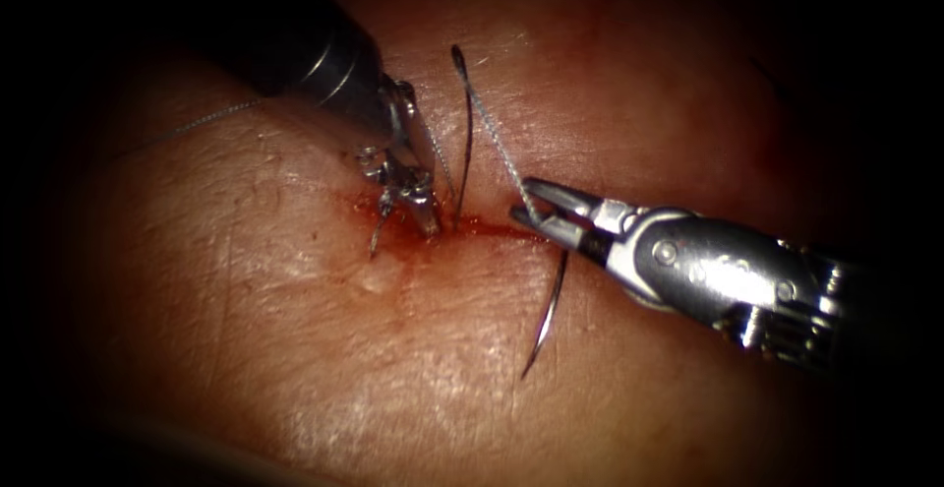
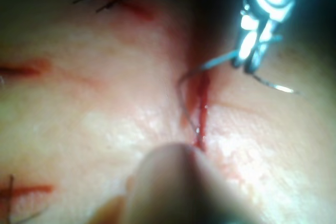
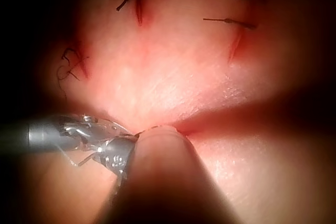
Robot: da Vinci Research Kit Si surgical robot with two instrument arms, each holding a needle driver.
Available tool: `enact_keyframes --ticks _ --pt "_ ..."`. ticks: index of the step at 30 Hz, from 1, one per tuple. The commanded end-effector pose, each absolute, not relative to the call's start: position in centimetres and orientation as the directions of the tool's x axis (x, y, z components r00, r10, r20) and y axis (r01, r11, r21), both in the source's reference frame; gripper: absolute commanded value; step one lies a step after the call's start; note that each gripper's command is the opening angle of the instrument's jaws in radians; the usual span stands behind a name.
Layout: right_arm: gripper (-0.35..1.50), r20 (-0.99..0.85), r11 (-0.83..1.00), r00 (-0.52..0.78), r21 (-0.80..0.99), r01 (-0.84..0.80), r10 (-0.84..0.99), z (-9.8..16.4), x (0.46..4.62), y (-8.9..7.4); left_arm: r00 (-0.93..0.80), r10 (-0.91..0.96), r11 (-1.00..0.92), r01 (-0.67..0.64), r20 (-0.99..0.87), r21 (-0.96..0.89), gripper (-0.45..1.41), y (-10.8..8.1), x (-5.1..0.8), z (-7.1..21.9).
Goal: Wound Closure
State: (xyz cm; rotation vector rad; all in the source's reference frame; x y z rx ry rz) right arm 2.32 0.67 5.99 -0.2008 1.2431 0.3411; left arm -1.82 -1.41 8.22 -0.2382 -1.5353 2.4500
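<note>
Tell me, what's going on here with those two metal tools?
Two robot tools are stitching a cut in a piece of tissue. The right tool grips the curved needle near its thread end, at the cut's right end. The needle's point hangs free, not in the tissue. Thread rises from those jaws, loops and drops back to the cut. The left tool has its tip at the cut, amid red fluid; whether it holds anything is unclear.
</note>
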Motion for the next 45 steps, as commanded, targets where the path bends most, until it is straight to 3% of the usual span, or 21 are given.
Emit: enact_keyframes --ticks 1,6,8,9,10,21,33,45 --pt "-0.35 -0.950 0.933 0.278 0.037 -0.358 0.144 6.06 2.41 0.63 -0.963 0.267 -0.400 -0.090 -0.022 -0.912 0.10 -1.48 -1.82 8.28" --pt "-0.35 -0.949 0.934 0.280 0.037 -0.356 0.145 6.06 2.40 0.64 -0.970 0.242 -0.395 -0.076 -0.024 -0.915 0.52 -1.50 -1.81 8.27" --pt "-0.35 -0.949 0.934 0.280 0.037 -0.357 0.145 6.07 2.40 0.64 -0.972 0.236 -0.392 -0.075 -0.022 -0.917 0.79 -1.50 -1.79 8.24" --pt "-0.35 -0.949 0.934 0.281 0.037 -0.356 0.144 6.08 2.39 0.64 -0.973 0.228 -0.406 -0.066 -0.032 -0.912 1.01 -1.49 -1.77 8.21" --pt "-0.35 -0.949 0.934 0.281 0.036 -0.356 0.144 6.09 2.39 0.65 -0.973 0.226 -0.407 -0.063 -0.034 -0.911 1.03 -1.48 -1.76 8.19" --pt "-0.35 -0.954 0.935 0.265 0.042 -0.352 0.143 6.08 2.40 0.71 -0.977 0.210 -0.417 -0.047 -0.045 -0.908 0.98 -1.24 -1.41 7.87" --pt "-0.35 -0.969 0.962 0.247 -0.082 -0.262 -0.015 6.31 2.79 1.20 -0.973 0.224 -0.428 -0.041 -0.062 -0.903 0.84 -1.36 -1.40 8.02" --pt "-0.35 -0.956 0.949 0.281 -0.163 -0.270 -0.085 6.64 3.10 1.30 -0.966 0.234 -0.422 0.003 -0.112 -0.906 0.84 -1.42 -1.34 7.97"
